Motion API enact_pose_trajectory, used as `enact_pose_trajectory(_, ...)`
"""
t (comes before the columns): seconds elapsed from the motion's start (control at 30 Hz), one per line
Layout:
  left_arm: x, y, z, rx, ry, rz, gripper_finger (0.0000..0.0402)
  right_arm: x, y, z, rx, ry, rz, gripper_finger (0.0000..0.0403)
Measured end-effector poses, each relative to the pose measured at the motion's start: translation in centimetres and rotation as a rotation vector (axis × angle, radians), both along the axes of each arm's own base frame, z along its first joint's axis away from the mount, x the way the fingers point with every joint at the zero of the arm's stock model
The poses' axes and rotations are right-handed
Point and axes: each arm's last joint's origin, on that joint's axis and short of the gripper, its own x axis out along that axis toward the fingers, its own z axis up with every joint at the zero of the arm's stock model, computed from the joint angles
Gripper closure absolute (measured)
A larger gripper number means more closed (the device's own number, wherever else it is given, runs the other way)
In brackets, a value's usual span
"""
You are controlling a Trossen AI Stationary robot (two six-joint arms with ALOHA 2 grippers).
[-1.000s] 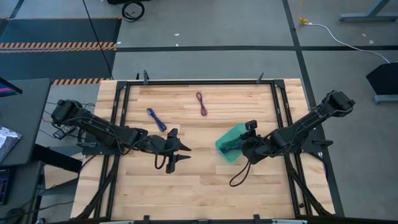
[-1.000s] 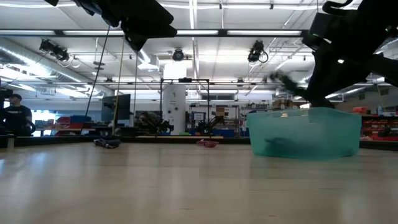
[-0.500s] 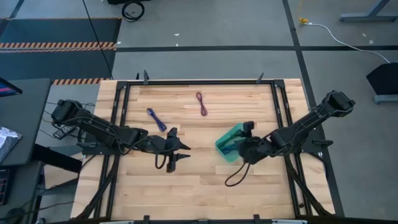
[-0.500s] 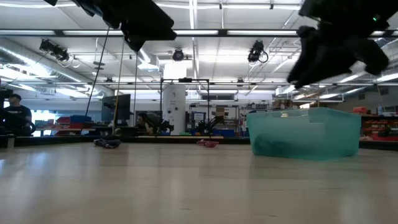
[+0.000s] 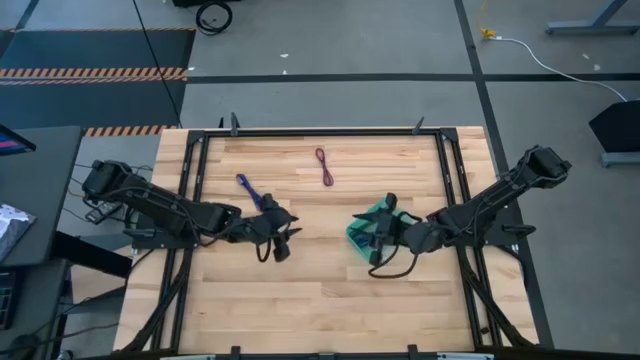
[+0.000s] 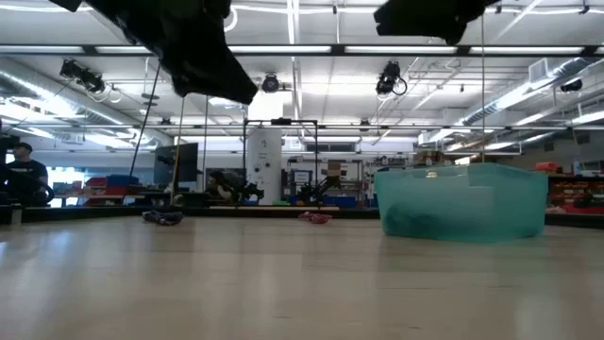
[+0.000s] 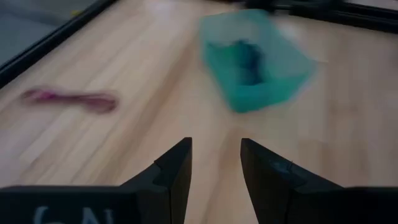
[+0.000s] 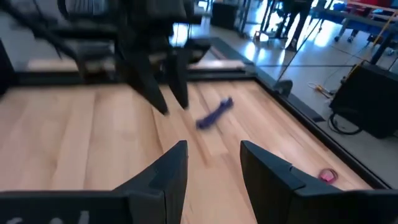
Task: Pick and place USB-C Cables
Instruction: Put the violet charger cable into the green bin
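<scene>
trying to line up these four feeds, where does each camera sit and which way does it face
High: overhead, straight down on table, both arms.
Low: tabletop level, facing the room; arms dark overhead.
Left wrist: past its open fingers toward tray and maroon cable.
Right wrist: past its open fingers toward left arm and purple cable.
Shared: tray in high, low, left wrist.

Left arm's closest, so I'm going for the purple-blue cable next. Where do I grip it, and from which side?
Take the purple-blue cable at mid-length, coming straight down from above. It lies flat on the table as a thin, slanted bundle, so set the left gripper with its fingers across the narrow width, one on each long side. Nothing crowds it; the maroon cable lies well apart.
</scene>
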Motion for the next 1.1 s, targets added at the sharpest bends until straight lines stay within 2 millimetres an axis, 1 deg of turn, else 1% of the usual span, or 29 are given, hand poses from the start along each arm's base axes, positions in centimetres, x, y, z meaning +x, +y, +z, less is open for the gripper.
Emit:
enact_pose_trajectory(0.1,-0.7,0.9,-0.8,-0.013,0.04,0.196,0.0258,0.4,-0.7,0.4,0.044,-0.052,-0.036,0.025)
enact_pose_trajectory(0.17,-1.4,1.7,-1.5,-0.021,0.098,0.304,0.0258,0.7,-1.4,0.4,0.062,-0.064,-0.069,0.025)
enact_pose_trajectory(0.3,-2.9,3.7,-2.6,-0.052,0.233,0.477,0.0258,1.2,-3.3,0.4,0.062,-0.067,-0.138,0.0249)
enact_pose_trajectory(0.37,-3.2,4.5,-2.8,-0.056,0.274,0.523,0.0258,1.5,-4.3,0.4,0.07,-0.064,-0.147,0.0249)
enact_pose_trajectory(0.43,-3.3,5.1,-2.9,-0.064,0.287,0.536,0.0258,1.8,-5.4,0.4,0.087,-0.061,-0.134,0.0249)
enact_pose_trajectory(0.53,-3.0,5.8,-2.8,-0.064,0.306,0.512,0.0258,2.2,-6.6,0.4,0.12,-0.053,-0.08,0.0249)
enact_pose_trajectory(0.7,-2.9,7.7,-2.8,-0.032,0.34,0.522,0.0258,2.6,-7.8,0.6,0.133,-0.056,0.016,0.0249)
enact_pose_trajectory(0.8,-3.0,9.3,-2.8,-0.035,0.368,0.539,0.0258,2.7,-8.3,1.1,0.104,-0.101,0.036,0.0249)
enact_pose_trajectory(0.9,-3.0,11.0,-2.8,-0.083,0.366,0.543,0.0258,2.9,-8.8,1.9,0.056,-0.164,0.035,0.0249)
enact_pose_trajectory(1.03,-2.9,12.6,-2.6,-0.127,0.364,0.479,0.0258,2.9,-9.4,2.8,-0.034,-0.224,0.028,0.0249)
enact_pose_trajectory(1.1,-2.7,13.1,-2.6,-0.144,0.365,0.414,0.0258,2.9,-9.7,3.1,-0.077,-0.24,0.021,0.0249)
